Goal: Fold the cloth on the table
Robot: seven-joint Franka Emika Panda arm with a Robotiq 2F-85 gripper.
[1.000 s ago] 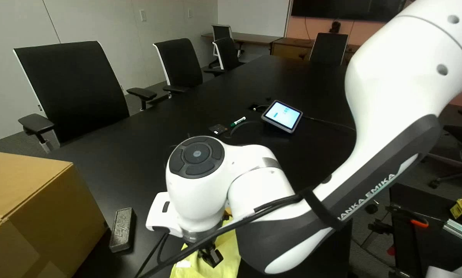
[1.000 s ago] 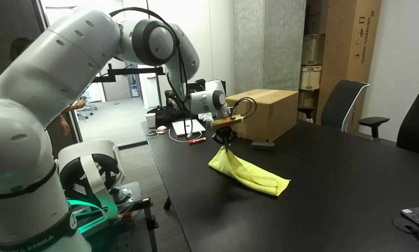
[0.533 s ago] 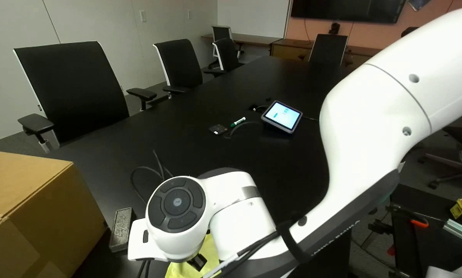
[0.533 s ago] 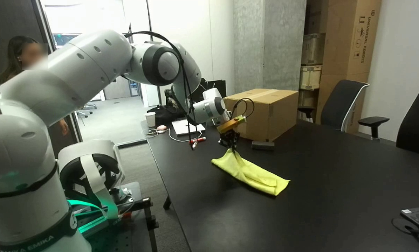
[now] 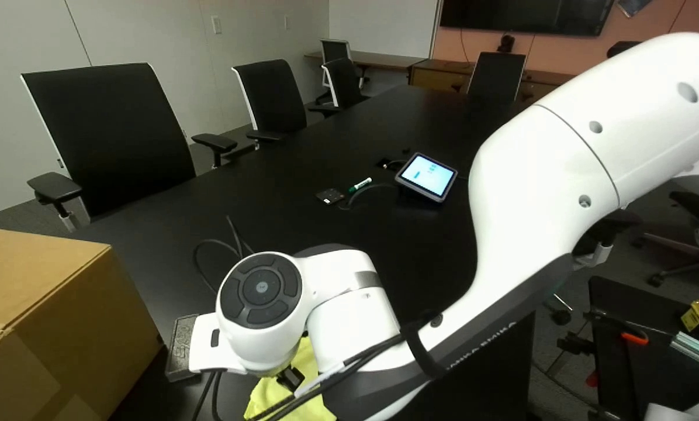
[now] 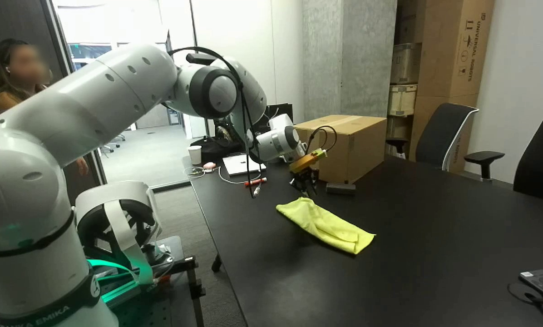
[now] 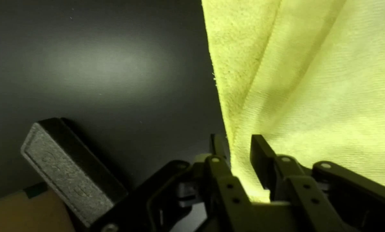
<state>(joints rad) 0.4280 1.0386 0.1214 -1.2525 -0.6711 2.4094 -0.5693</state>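
Observation:
A yellow cloth [image 6: 326,225] lies on the black table, folded into a long strip with wrinkles and loose layers. In an exterior view the arm partly covers the cloth [image 5: 308,358]. My gripper [image 6: 310,192] is just above the cloth's end nearest the cardboard box. In the wrist view the gripper's fingers [image 7: 238,139] are apart with nothing pinched between them. There one finger is over the bare table beside the cloth edge and the other is over the cloth [image 7: 324,96]. I cannot tell whether a fingertip touches the cloth.
A dark block [image 6: 341,189] lies close beside the gripper, in front of a large cardboard box [image 6: 346,147]; the block also shows in the wrist view [image 7: 70,170]. A red marker [image 6: 255,182], laptop [image 6: 243,164] and cup [image 6: 194,155] stand near the table edge. A tablet [image 5: 427,175] stands further along.
The cloth end was raised in a peak at my fingers; it has dropped and lies flatter. My fingers have come off it, and the gripper has moved slightly toward the dark block.

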